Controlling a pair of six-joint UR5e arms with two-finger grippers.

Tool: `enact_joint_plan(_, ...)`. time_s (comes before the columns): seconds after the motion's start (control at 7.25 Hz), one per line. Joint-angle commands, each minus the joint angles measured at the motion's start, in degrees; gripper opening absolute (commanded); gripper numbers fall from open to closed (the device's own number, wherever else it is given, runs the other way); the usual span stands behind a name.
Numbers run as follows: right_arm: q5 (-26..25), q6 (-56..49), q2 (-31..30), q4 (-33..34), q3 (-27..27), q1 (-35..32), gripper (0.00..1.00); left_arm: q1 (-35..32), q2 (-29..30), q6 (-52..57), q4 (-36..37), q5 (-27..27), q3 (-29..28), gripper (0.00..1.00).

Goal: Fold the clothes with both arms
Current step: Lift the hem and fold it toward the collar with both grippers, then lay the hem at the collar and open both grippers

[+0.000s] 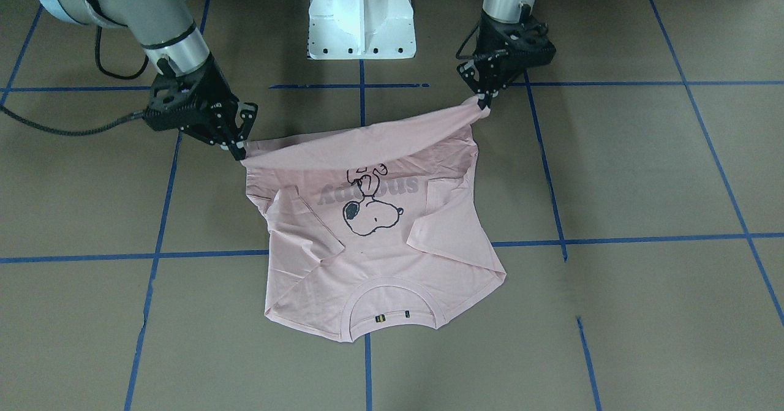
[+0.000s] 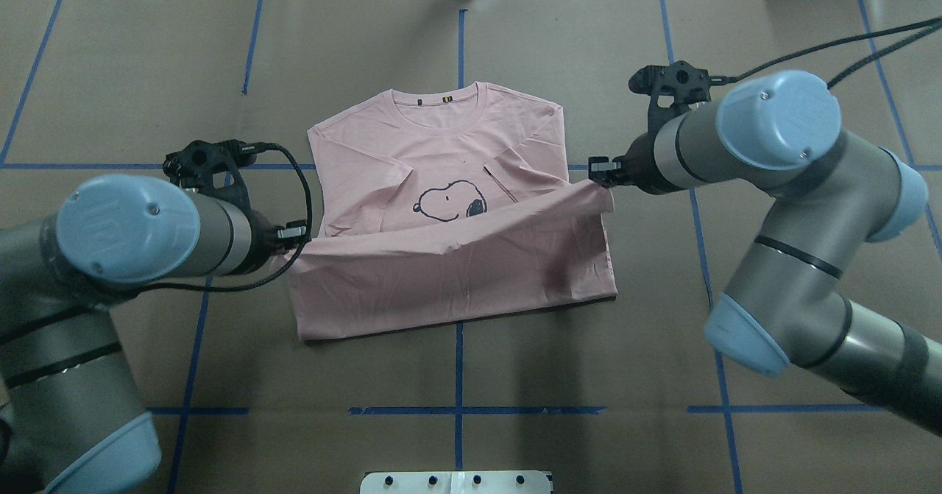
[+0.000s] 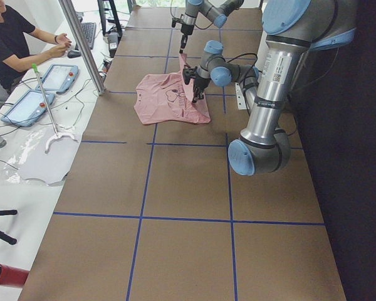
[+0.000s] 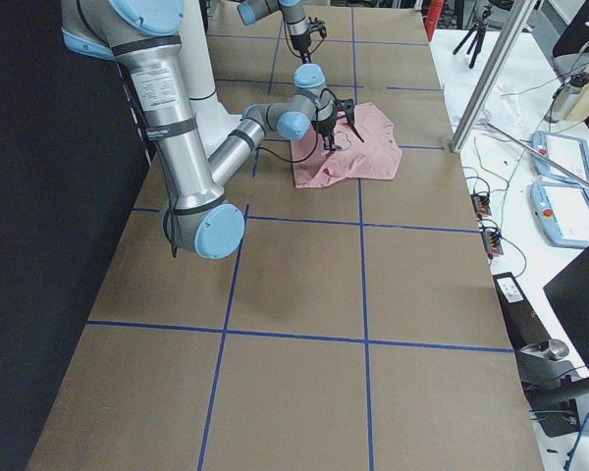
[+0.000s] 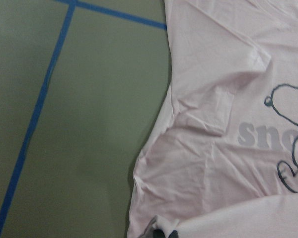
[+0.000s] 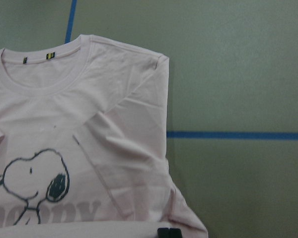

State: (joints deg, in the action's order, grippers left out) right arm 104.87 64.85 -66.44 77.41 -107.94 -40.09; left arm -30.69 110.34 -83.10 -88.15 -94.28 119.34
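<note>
Shirt: pink, soft and light, looks floppy; will likely sag in the middle and wrinkle if pulled unevenly.
Where the shirt is: on the brown table, picture side up, between the two hands; bottom edge lifted off the table and stretched from one hand to the other.
Best place to hold: the two bottom corners, one for each hand, to keep the edge straight.
Left hand: fingers pinched tight on one bottom corner, cloth bunched at the tips.
Right hand: fingers squeezed tight on the other bottom corner, the same way.
Neck hole: at the far end of the shirt, well past both hands, lying flat.
Dog picture: just past the lifted edge, between the hands, only partly showing from above.
Sleeves: already folded in over the chest, just beyond each hand.
Next, as a guess: carry both corners toward the neck hole together, then lay the edge down gently.
</note>
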Motion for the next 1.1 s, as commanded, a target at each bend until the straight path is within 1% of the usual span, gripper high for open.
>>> enact_joint_plan(0.0, -0.02, -0.69, 8.32, -2.07, 11.92, -3.23, 0.00, -8.91, 3.28, 1.54, -15.38, -0.29, -14.50, 0.00)
enact_joint_plan(0.14, 0.07, -0.43, 10.08, -6.87, 17.18, -3.84, 0.00, -11.65, 5.74, 3.80, -19.12, -0.20, -21.70, 0.00)
enact_joint_plan(0.28, 0.15, -0.51, 11.84, -10.92, 23.15, -5.33, 0.00, -13.33, 6.63, 7.48, -23.16, -0.20, -27.43, 0.00)
enact_joint_plan(0.41, 0.16, -0.51, 14.56, -14.10, 30.35, -6.91, 0.00, -13.61, 6.73, 7.60, -26.42, -0.11, -30.88, 0.00)
enact_joint_plan(0.55, 0.24, -0.51, 16.24, -14.91, 34.94, -7.97, 0.00, -13.61, 7.42, 7.43, -27.41, -0.11, -32.83, 0.00)
enact_joint_plan(0.69, 0.16, -0.51, 17.39, -14.92, 36.56, -8.24, 0.00, -13.61, 9.26, 7.08, -28.20, -0.11, -36.07, 0.00)
enact_joint_plan(0.97, 0.16, -0.42, 19.24, -14.92, 37.71, -8.25, 0.00, -13.61, 11.11, 6.56, -28.04, -0.03, -36.45, 0.00)
